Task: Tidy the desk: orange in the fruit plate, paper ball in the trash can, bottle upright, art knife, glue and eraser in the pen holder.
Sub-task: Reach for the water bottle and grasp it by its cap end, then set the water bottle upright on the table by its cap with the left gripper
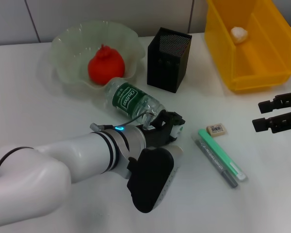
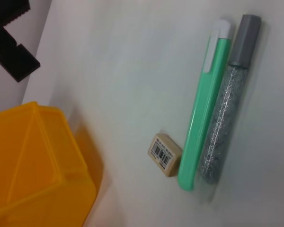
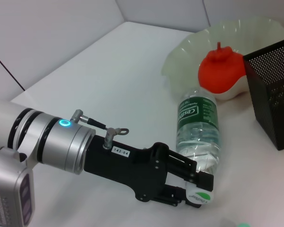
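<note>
Evidently, the lying clear plastic green-labelled bottle (image 3: 196,127) is being clamped at its cap by the left gripper (image 3: 191,182), for uprighting.

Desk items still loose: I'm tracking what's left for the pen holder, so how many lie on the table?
3: the eraser, the green art knife just nearer the robot, and the glitter glue alongside the knife.

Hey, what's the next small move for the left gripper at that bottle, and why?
Probably close on the cap end, then tip it upright. The bottle lies on its side on the table, and the left gripper has its fingers around the cap. The right gripper hovers off to the side.
</note>
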